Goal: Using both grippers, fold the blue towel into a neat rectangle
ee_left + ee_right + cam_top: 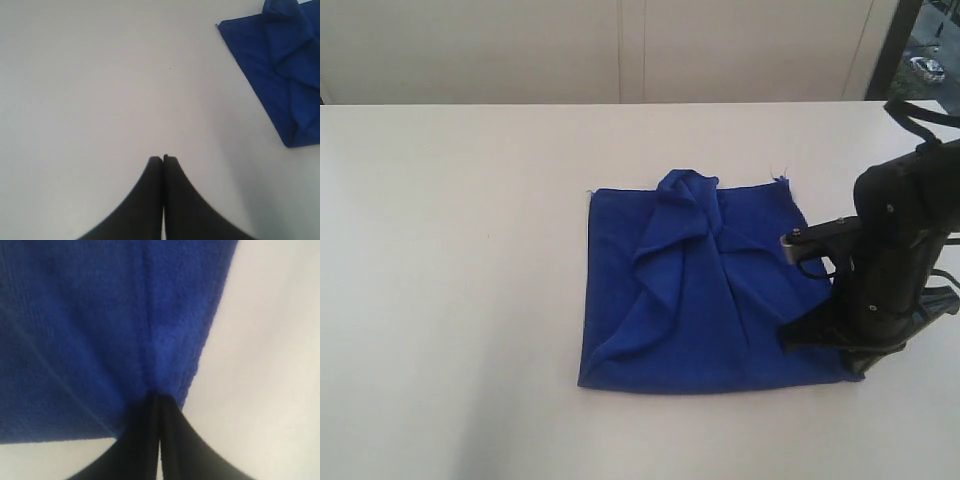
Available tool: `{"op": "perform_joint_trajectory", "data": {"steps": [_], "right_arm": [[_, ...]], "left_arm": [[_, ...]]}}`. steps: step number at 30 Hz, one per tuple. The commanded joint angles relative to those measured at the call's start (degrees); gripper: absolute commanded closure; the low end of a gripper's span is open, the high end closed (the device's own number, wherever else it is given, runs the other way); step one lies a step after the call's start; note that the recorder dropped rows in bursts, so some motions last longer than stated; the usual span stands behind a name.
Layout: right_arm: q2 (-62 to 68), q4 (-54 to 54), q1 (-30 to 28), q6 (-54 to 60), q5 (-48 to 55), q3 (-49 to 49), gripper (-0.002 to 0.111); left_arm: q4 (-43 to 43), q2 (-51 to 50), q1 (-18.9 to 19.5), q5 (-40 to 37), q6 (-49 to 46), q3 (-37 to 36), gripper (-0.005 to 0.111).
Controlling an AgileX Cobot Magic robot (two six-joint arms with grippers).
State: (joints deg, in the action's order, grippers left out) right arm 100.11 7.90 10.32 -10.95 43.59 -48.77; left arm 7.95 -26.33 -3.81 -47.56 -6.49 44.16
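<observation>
Nearest the camera side, the left gripper (163, 159) hangs over bare white table (100, 75), its two black fingers pressed together with nothing between them; the blue towel (690, 300) lies well apart from it, off to one side. Next comes the right gripper (159, 399), down at the towel's near right corner, jaws clamped tight with the cloth gathering into creases right at their tips, so it looks to be only pressing on that corner. Behind it the towel spreads over the middle of the table, roughly square but not flat: a bunched ridge (685, 210) of folds runs from the near left corner up to the far edge, where it humps. Beyond that, only table and a pale wall (620, 50).

I judge the fold is only starting: no corner is gripped and the left hand is idle. The next move calls for the right gripper to open and pinch its corner, and the left gripper to open, reach the near left corner and pinch it, so both can lift together and carry the near edge over to the far edge
</observation>
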Motion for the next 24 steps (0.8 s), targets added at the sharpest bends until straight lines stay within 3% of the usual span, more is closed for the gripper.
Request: {"op": "perform_joint_trajectory", "data": {"steps": [1,14,24], "right_arm": [[-0.01,0.06,-0.53,0.7,1.27,0.21,0.108],[-4.76,1.8,-0.53,0.7,4.25,-4.2,0.108],[-10.55,-3.9,-0.53,0.7,-6.08,-4.2,0.108]], "left_arm": [[0.35,0.38,0.21,-0.46,0.09,-0.28,0.107],[0.35,0.38,0.21,-0.46,0.09,-0.28,0.107],[0.35,0.38,0.21,-0.46,0.09,-0.28,0.107]]}}
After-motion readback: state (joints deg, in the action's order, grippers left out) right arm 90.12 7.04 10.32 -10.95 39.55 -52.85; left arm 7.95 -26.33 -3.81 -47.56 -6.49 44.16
